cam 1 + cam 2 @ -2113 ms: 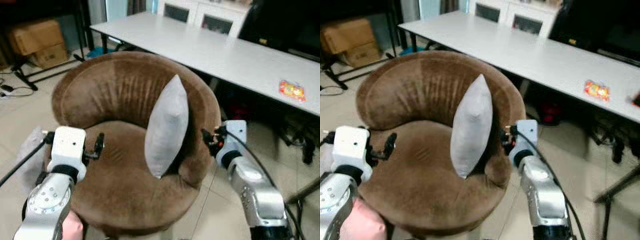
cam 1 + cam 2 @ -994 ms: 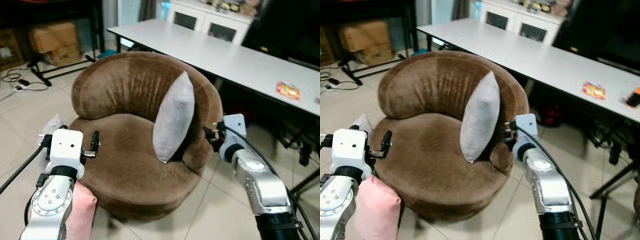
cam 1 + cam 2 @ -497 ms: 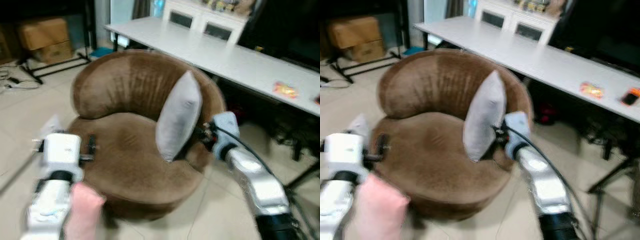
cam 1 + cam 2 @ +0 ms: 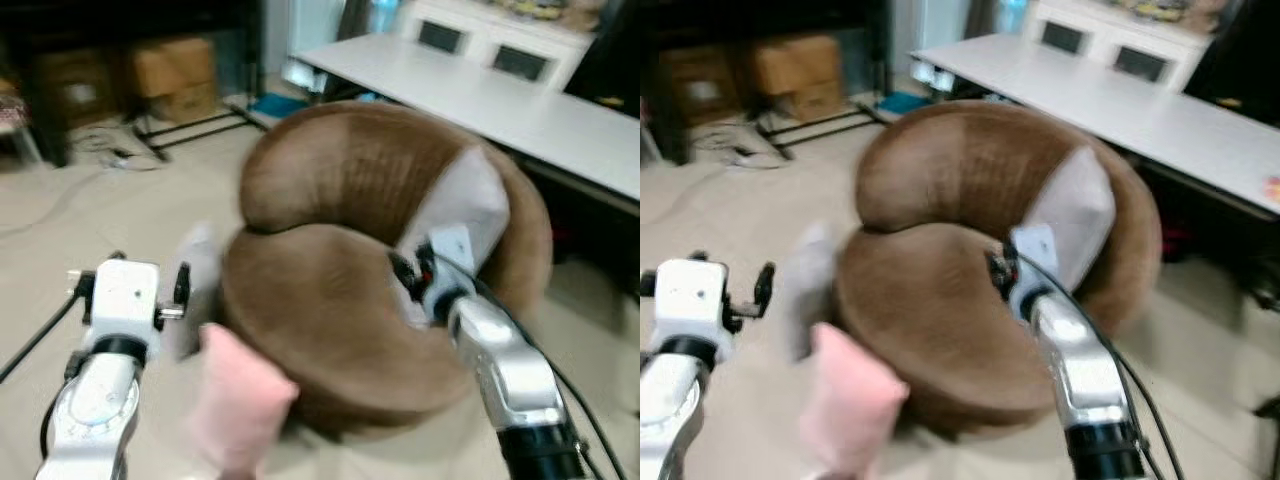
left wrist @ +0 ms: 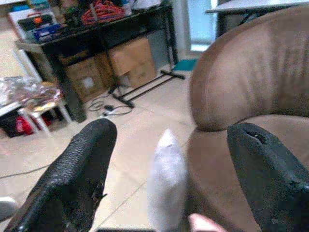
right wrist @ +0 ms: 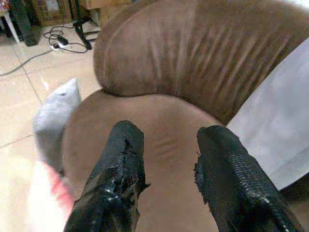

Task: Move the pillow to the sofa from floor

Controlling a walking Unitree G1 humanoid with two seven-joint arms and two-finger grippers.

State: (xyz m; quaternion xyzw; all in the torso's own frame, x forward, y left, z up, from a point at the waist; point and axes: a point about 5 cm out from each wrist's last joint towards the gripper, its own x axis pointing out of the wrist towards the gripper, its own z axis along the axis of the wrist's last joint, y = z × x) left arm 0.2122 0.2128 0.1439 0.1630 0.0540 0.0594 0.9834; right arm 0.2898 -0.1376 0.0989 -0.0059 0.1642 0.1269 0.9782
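Turning toward the floor beside the round brown sofa, by my read; head views are blurred. Sofa takes up the middle of the scene, with a long white table behind it and cardboard boxes under a dark rack further back.

One grey pillow on the seat leans upright against the backrest on the robot's right side. So that one is done.

A second grey pillow on the floor stands on the tiles, touching or just beside the sofa's base on the robot's left. A pink pillow lies nearer the robot, just by it; whether the two touch I cannot tell.

Left gripper is raised near the floor pillow, fingers spread wide, nothing between them; its wrist view looks straight at that pillow. Right gripper hovers over the seat cushion, fingers parted and empty.

Step in hand: approach to a floor pillow, grasp not yet begun. Next move calls for lowering the left gripper, likely with a bend, and closing on the pillow's upper edge.
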